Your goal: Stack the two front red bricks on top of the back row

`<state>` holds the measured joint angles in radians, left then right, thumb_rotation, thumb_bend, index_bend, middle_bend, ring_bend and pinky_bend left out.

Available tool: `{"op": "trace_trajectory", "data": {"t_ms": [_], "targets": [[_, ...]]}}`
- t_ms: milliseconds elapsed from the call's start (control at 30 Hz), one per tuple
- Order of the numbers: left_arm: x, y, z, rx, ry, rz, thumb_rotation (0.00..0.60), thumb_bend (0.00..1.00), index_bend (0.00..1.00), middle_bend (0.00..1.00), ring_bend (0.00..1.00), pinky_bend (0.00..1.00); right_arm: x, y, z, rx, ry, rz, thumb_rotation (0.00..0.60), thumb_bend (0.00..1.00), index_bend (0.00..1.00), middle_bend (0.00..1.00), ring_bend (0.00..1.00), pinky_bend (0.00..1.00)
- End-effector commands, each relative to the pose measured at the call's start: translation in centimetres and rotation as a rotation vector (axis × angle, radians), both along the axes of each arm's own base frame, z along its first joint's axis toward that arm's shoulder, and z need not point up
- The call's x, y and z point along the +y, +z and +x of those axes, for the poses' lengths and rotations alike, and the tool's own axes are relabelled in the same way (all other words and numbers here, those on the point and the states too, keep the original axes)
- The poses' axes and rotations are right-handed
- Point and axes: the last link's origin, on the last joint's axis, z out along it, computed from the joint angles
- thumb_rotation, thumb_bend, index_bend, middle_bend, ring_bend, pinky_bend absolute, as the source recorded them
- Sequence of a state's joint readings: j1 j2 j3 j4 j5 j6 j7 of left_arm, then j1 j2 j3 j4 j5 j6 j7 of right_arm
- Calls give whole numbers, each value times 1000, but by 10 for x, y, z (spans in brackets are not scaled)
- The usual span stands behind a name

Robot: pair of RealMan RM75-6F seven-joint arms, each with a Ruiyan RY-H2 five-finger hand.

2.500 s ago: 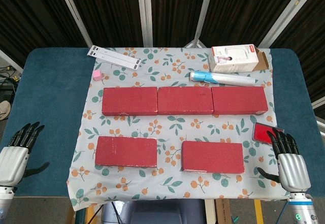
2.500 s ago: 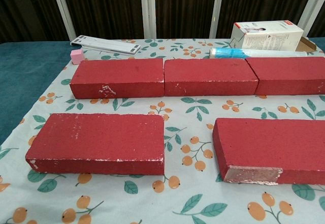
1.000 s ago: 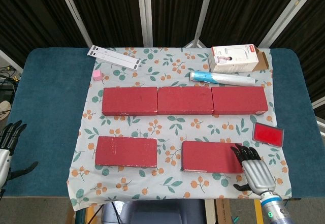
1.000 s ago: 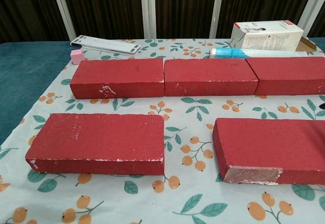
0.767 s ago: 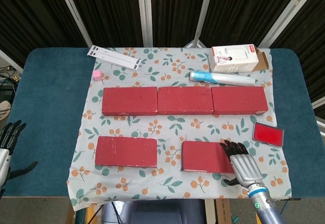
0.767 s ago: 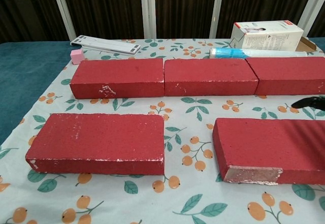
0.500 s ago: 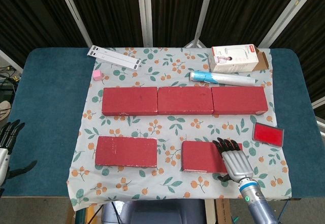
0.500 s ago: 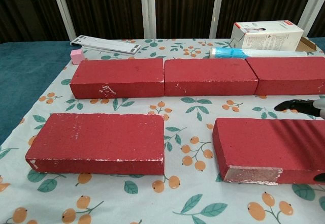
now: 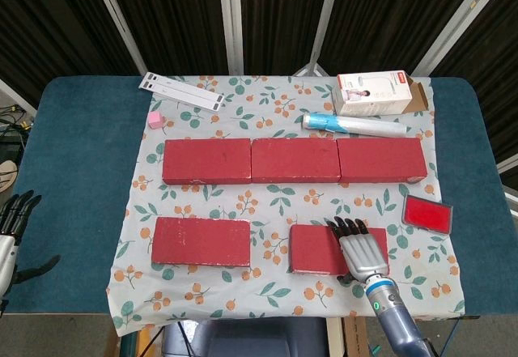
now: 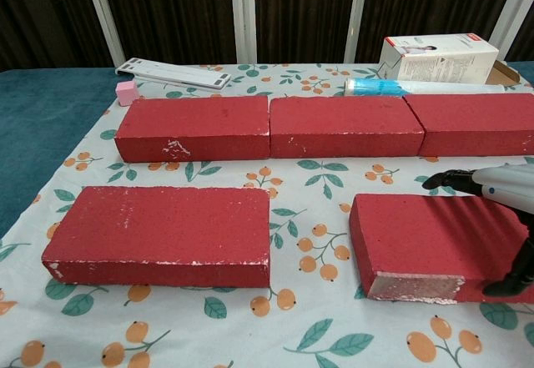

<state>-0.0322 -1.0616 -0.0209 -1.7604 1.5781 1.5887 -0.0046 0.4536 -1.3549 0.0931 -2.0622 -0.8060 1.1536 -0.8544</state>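
— Since the earlier frames our right hand (image 9: 360, 250) had swung in from the tabletop's right edge and come over the right end of the front right brick (image 9: 324, 249). Did we have hold of it?

— We could not tell. From the head view, the fingers (image 9: 348, 229) reached over the brick's far edge; from the chest view, the thumb sat at its near face. It looked like a grip forming, but neither view showed it pressing. We judged the first pick-up was just starting, with no stacking done yet.

— And going left to right?

— Our left hand (image 9: 10, 235) hung off the tabletop's left edge, fingers spread, holding nothing. The front left brick (image 9: 202, 241) lay flat on the floral cloth (image 9: 279, 199) near the front edge, untouched. The front right brick lay level with it, apart from it, also flat.

— How did the bricks look?

— Dull red, rough-faced, with whitish chips along the near edges and corners. They looked heavy for one hand, in our view.

— The back row?

— The back row (image 9: 294, 160) was three bricks end to end across the cloth's middle, tops bare, ready to take the two front ones.
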Motion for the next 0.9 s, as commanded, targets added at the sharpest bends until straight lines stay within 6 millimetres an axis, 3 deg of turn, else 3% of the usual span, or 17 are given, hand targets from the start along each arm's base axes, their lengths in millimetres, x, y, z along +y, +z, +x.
{"op": "trace_trajectory", "data": {"t_ms": [33, 633, 900], "targets": [[0, -1, 0, 2, 1, -3, 600, 10, 92, 24, 0, 127, -2, -3, 1, 14, -1, 8, 600, 69, 0, 0, 0, 0], [2, -3, 0, 9, 5, -11, 600, 10, 95, 24, 0, 127, -13, -11, 2, 71, -15, 9, 600, 68, 11, 170, 0, 0], [2, -4, 0, 12, 5, -18, 600, 10, 96, 24, 0, 127, -16, -5, 5, 84, 5, -4, 600, 69, 208, 250, 32, 0]]}}
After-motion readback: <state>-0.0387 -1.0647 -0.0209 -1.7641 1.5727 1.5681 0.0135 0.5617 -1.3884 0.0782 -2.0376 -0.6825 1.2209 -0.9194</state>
